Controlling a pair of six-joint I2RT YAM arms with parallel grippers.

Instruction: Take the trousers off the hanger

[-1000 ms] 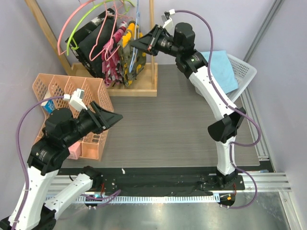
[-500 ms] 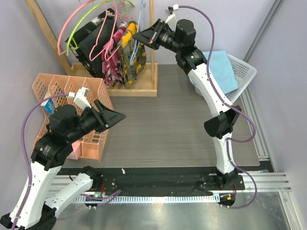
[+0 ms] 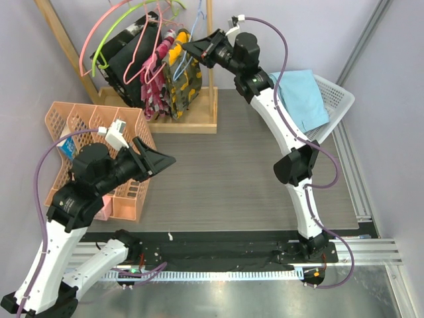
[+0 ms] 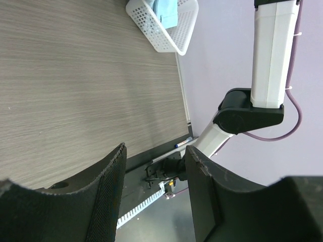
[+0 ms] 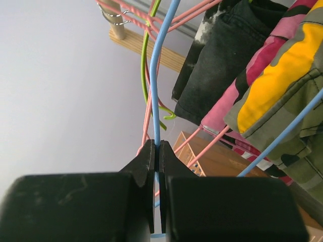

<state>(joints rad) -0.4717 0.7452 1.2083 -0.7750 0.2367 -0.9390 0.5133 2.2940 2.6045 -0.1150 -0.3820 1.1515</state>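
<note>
Trousers (image 3: 301,96) in the basket, right pincer on the hanger (image 5: 157,75) at the rack.
On the grey table (image 3: 232,172), the wooden rack (image 3: 192,122) stands at the far left, hung with a black garment (image 3: 129,59) and a yellow-camouflage garment (image 3: 185,79). The white basket (image 3: 338,99) sits far right, and the light-blue cloth lies draped in it, well apart from the rack, so the removal looks done. The right gripper (image 5: 157,151) reaches up to the rack with its jaws pressed together on the thin blue wire, probably to steady it or hang it among the pink hangers (image 5: 202,136). The left gripper (image 4: 154,171) hovers near left beside the orange organiser (image 3: 86,122), jaws apart and empty, seemingly out of the way.
</note>
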